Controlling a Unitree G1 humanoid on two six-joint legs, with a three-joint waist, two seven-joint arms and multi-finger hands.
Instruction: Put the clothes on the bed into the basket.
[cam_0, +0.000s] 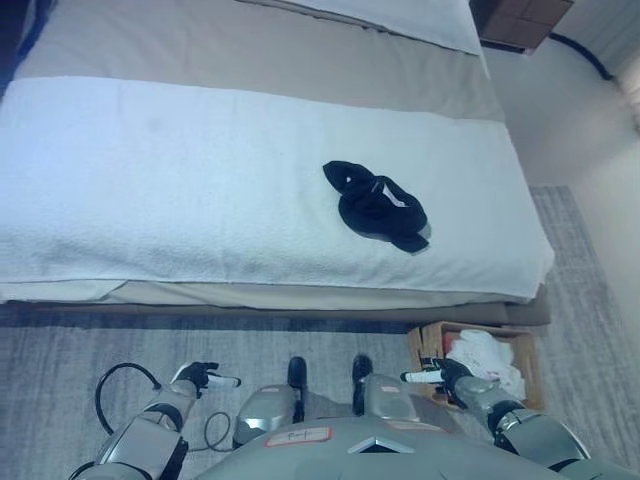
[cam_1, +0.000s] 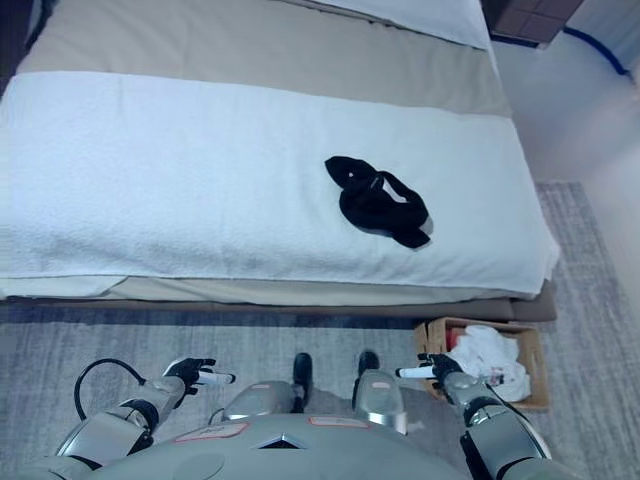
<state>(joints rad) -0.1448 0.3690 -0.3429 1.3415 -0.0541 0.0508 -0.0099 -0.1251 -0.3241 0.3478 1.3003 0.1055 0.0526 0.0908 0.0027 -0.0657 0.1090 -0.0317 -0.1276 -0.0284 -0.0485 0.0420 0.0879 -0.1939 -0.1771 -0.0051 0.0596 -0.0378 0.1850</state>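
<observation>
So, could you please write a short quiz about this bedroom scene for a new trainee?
1. True or false: the black garment lies on the bed's white blanket.
2. What already lies in the basket? A) white cloth B) a shoe C) nothing
3. Which hand is nearer the basket?

Key:
1. True.
2. A, the white cloth.
3. The right hand; the left hand is over the rug.
</observation>
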